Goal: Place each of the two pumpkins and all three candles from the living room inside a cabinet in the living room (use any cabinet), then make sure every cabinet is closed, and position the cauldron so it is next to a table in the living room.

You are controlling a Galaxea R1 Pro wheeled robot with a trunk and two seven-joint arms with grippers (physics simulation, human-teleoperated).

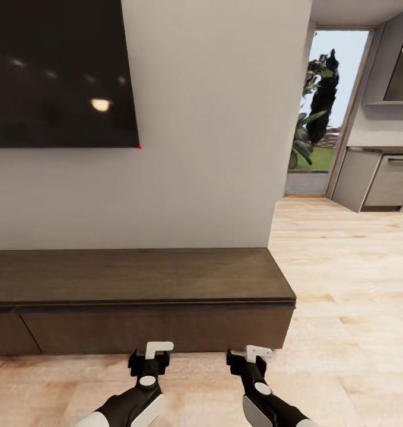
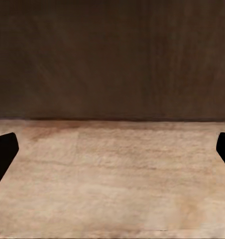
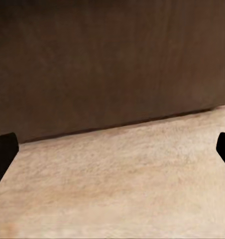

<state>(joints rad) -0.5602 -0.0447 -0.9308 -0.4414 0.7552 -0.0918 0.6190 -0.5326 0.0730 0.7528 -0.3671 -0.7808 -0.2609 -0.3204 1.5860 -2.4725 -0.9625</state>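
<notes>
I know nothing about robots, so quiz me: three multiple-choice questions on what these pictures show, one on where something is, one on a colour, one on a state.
1. Where is the low cabinet?
A. Against the wall under the dark screen
B. Out in the kitchen
C. In the doorway

2. What colour is the cabinet's top?
A. White
B. Dark brown
C. Green

3. How do the cabinet's drawer fronts stand?
A. One pulled wide open
B. All removed
C. Shut, flush with each other

Answers:
1. A: the cabinet sits along the grey wall below the screen.
2. B: its top and front are dark brown wood, darker than the pale floor.
3. C: the fronts form one flat face, with no pale inside showing; the left end effector and right end effector hang before it, both open and empty.
</notes>
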